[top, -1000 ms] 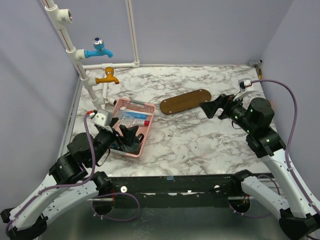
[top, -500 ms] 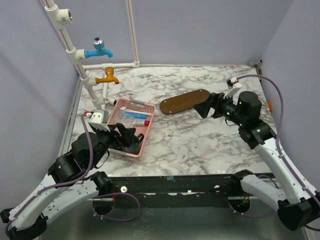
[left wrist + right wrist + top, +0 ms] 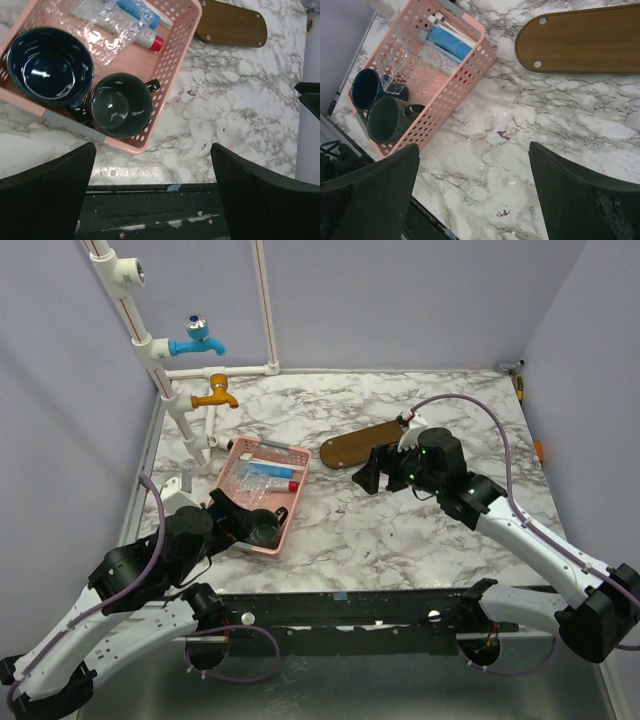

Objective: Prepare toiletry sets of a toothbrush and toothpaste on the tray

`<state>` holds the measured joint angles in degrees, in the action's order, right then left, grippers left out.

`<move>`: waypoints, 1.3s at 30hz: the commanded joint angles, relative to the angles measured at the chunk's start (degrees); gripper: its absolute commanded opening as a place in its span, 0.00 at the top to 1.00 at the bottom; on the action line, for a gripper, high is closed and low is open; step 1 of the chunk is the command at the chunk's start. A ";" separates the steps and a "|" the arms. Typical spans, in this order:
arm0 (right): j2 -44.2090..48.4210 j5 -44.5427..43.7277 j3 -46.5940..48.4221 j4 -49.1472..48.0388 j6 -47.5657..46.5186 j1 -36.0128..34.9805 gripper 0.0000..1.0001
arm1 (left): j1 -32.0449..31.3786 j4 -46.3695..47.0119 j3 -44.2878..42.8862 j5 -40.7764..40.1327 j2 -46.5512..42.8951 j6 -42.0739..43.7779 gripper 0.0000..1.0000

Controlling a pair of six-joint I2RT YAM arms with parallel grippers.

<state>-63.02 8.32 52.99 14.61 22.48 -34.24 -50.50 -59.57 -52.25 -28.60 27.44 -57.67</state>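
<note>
Toothpaste [image 3: 144, 37] and toothbrushes [image 3: 447, 25] lie in pink basket [image 3: 296, 495], far end. Tray [image 3: 345, 448] right of basket. Left gripper [image 3: 152, 150] above basket's near end, right gripper [image 3: 473, 147] pitched down right of basket; both jaws wide, empty

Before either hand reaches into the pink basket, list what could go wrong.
1. A clear plastic cup lies over the toothpaste and toothbrushes, so a grasp may catch the cup instead, or slip.
2. The dark mugs fill the near end of the pink basket. The open left hand could bump them or drag the basket.
3. The right hand, also open, faces the same basket, so the arms might collide there.
</note>
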 commanded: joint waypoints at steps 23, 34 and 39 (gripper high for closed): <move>-3.20 -10.78 -4.27 -3.01 1.25 -3.82 0.08 | 0.18 -18.53 8.12 4.10 0.07 -39.05 0.41; -2.24 -11.38 -6.14 -3.40 1.93 -3.81 0.08 | 12.65 -10.37 12.95 9.99 2.37 -29.28 0.48; -1.98 -11.53 -6.49 -3.10 1.93 -3.82 0.08 | 18.15 -7.20 15.30 11.81 3.26 -25.14 0.49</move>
<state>-66.19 -1.50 47.57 12.49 23.99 -37.58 -35.48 -70.76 -38.50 -20.10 29.80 -88.07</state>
